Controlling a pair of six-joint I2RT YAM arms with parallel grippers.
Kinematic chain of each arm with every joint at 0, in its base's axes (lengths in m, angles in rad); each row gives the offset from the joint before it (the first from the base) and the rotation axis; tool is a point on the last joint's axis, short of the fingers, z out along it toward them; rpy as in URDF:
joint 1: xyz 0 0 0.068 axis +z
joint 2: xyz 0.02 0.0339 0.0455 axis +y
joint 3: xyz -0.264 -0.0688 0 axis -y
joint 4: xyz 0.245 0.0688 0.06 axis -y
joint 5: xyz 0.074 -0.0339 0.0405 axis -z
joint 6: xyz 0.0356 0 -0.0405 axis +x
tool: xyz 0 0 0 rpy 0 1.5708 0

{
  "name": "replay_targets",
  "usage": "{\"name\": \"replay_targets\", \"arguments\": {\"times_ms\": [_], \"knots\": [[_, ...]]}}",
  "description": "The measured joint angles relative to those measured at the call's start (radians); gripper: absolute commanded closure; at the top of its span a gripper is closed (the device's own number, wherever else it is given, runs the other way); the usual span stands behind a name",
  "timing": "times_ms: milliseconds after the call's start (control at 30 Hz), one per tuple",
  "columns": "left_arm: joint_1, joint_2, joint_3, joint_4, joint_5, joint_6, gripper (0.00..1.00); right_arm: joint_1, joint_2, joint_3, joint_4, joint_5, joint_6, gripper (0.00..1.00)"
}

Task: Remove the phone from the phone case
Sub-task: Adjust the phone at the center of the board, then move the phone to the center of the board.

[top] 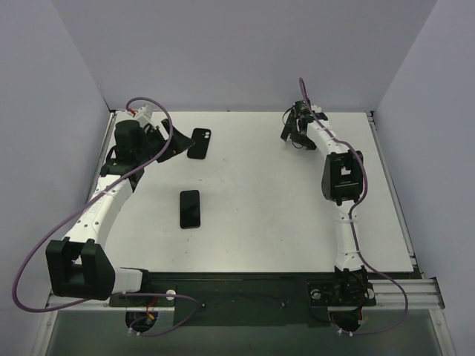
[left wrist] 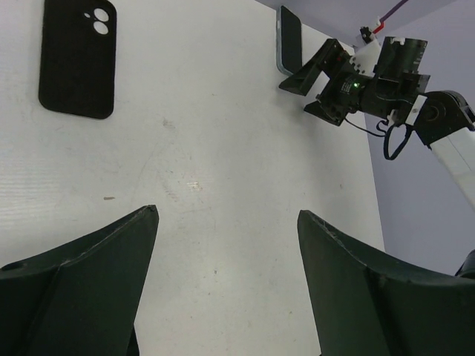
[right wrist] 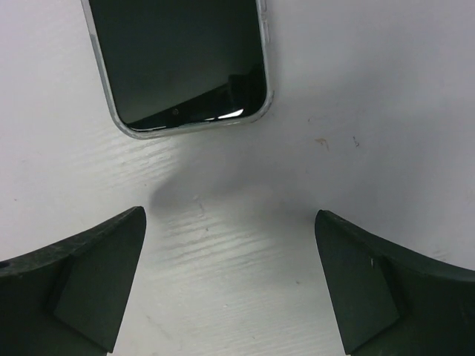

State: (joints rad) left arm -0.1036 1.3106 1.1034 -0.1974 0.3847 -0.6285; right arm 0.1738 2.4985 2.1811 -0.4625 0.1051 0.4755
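Note:
The empty black phone case [left wrist: 77, 55] lies flat with its camera holes showing, and it also shows at the table's back left [top: 199, 143]. The phone [right wrist: 178, 59] lies screen up with a pale rim, just beyond my right gripper's fingertips and not touching them. In the left wrist view the phone [left wrist: 289, 38] rests beside the right gripper [left wrist: 293, 96]. My right gripper [right wrist: 230, 211] is open over bare table, at the back right [top: 295, 133]. My left gripper [left wrist: 226, 211] is open and empty, close to the case [top: 177, 141].
A second dark, glossy, phone-shaped slab [top: 190, 208] lies near the middle of the white table [top: 260, 200]. Grey walls close in the back and both sides. Purple cables run along both arms.

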Motion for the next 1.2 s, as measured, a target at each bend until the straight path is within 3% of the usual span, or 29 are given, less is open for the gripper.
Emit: {"name": "replay_targets", "arguments": {"times_ms": [167,233,300,467,567,733,800,933,1067,1200], "knots": [[-0.036,0.076,-0.018,0.085,0.075,-0.038,0.2,-0.019,-0.053,-0.113,0.095,-0.006,0.062,0.2],[-0.062,0.127,-0.019,0.124,0.101,-0.065,0.25,-0.045,-0.087,-0.181,0.161,-0.041,0.116,0.34],[-0.093,0.178,-0.019,0.163,0.116,-0.097,0.29,-0.081,-0.108,-0.234,0.229,-0.087,0.172,0.38],[-0.193,0.307,-0.01,0.277,0.115,-0.188,0.32,-0.172,-0.109,-0.273,0.351,-0.171,0.298,0.41],[-0.263,0.47,0.063,0.411,0.096,-0.274,0.36,-0.222,-0.092,-0.277,0.42,-0.23,0.381,0.45],[-0.328,0.821,0.297,0.661,0.064,-0.46,0.4,-0.265,-0.053,-0.276,0.536,-0.326,0.477,0.46],[-0.343,0.996,0.476,0.701,0.04,-0.527,0.4,-0.271,-0.031,-0.258,0.57,-0.37,0.506,0.49],[-0.364,1.271,0.808,0.719,-0.016,-0.615,0.41,-0.272,0.029,-0.208,0.632,-0.44,0.555,0.57],[-0.389,1.491,1.144,0.662,-0.106,-0.644,0.42,-0.272,0.069,-0.183,0.681,-0.49,0.599,0.6],[-0.415,1.596,1.321,0.648,-0.209,-0.673,0.46,-0.272,0.08,-0.175,0.692,-0.502,0.609,0.6]]}}
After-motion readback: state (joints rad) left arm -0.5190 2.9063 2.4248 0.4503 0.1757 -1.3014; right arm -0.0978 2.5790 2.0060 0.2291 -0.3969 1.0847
